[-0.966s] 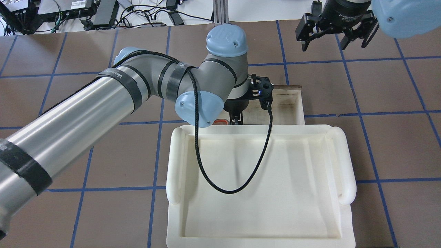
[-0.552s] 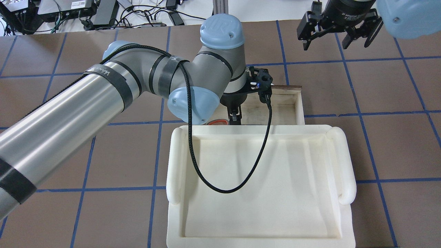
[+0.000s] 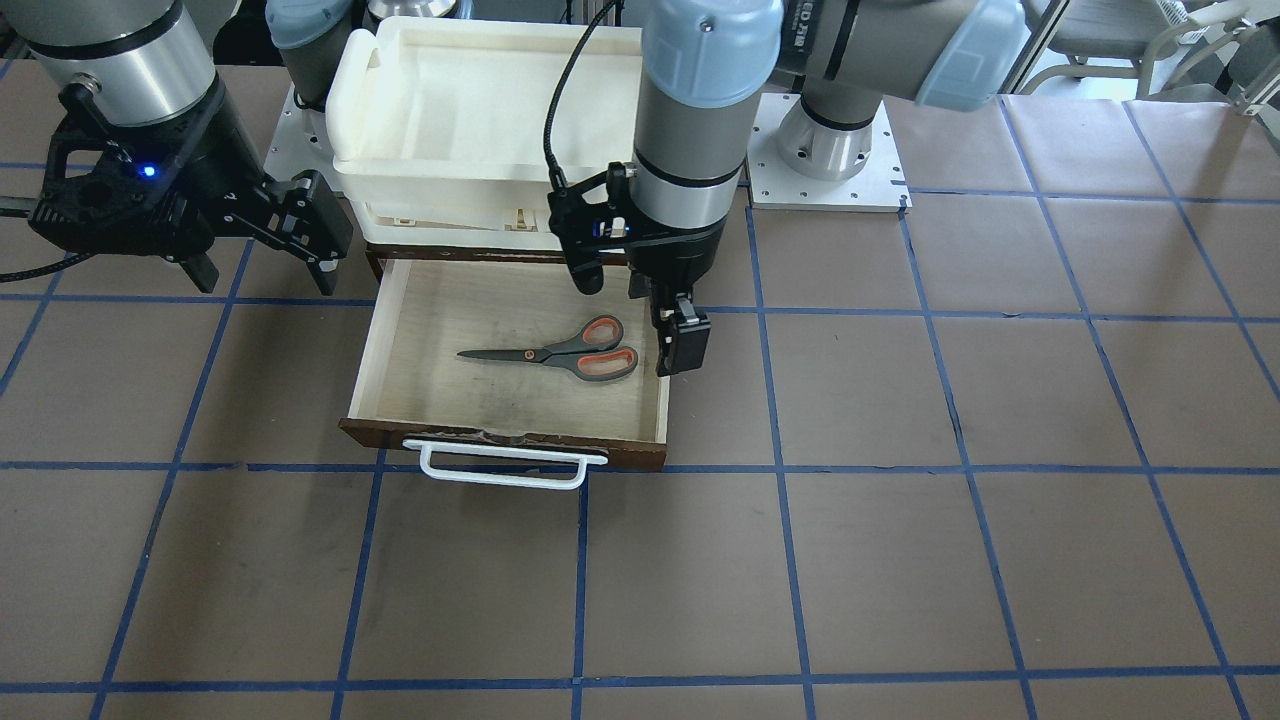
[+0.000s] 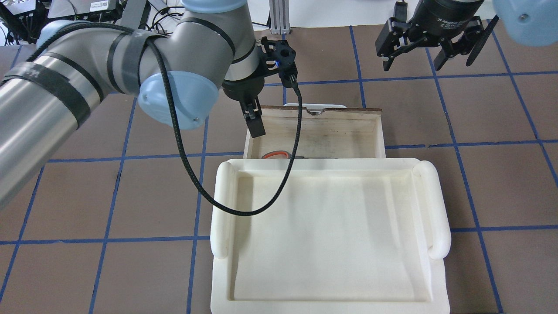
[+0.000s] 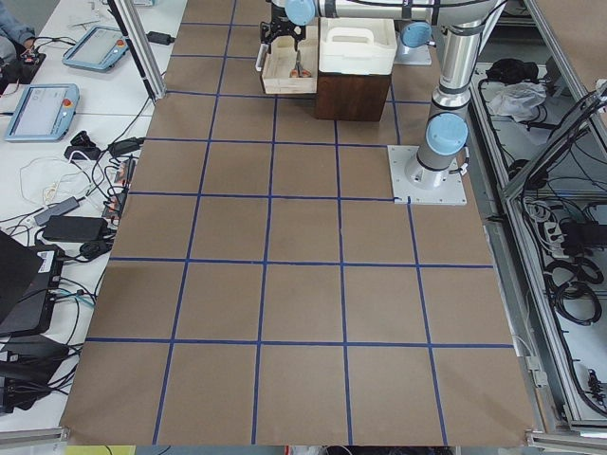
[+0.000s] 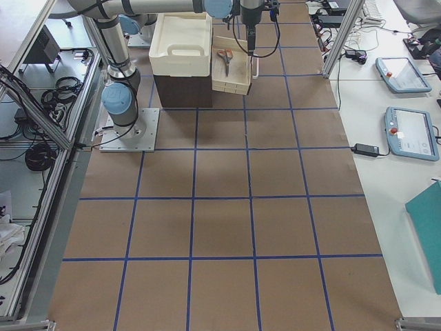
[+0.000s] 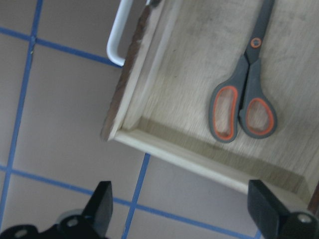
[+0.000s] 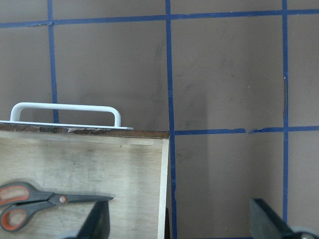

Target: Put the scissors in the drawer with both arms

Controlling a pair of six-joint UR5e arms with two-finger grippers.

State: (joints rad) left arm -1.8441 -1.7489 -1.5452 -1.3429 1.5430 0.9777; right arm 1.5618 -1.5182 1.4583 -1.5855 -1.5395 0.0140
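Note:
The scissors (image 3: 560, 352) lie flat on the pale floor of the open drawer (image 3: 510, 437), handles toward the robot's left; they also show in the left wrist view (image 7: 246, 99) and the right wrist view (image 8: 40, 201). From overhead only an orange loop (image 4: 275, 155) shows behind the tray rim. My left gripper (image 3: 685, 350) is open and empty, above the drawer's side wall (image 7: 199, 149) next to the handles. My right gripper (image 4: 429, 52) is open and empty, held high off the drawer's other side.
A cream-white plastic tray (image 4: 218, 209) sits on top of the cabinet, above the back of the drawer. The white bar handle (image 3: 500, 470) sticks out from the drawer front. The left arm's black cable (image 4: 244, 211) hangs over the tray.
My left gripper has risen and moved from over the scissors' handles to the drawer's left wall, leaving the scissors lying in the drawer. The right gripper has barely moved.

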